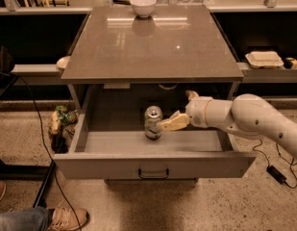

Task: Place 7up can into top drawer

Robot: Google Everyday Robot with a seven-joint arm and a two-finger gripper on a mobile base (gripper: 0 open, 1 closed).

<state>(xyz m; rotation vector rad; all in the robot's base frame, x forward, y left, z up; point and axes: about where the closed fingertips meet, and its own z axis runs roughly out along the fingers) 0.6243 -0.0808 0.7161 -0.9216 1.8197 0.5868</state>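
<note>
The 7up can [153, 122] stands upright on the floor of the open top drawer [153, 165], near its middle. The drawer is pulled out from under the grey cabinet top [153, 42], and its dark handle [153, 173] is at the front centre. My gripper [175, 110] is inside the drawer just right of the can, and it is open. The lower finger [171, 123] points left with its tip at the can's side. The other finger [191, 95] points up and back. The white arm [253, 118] reaches in from the right.
A white bowl [142, 5] sits at the back of the cabinet top. A takeout box [264, 59] lies on the right shelf. A bag of items [60, 121] is on the floor at left, a person's shoe [61, 218] at bottom left, and a cable with a plug [275, 173] at right.
</note>
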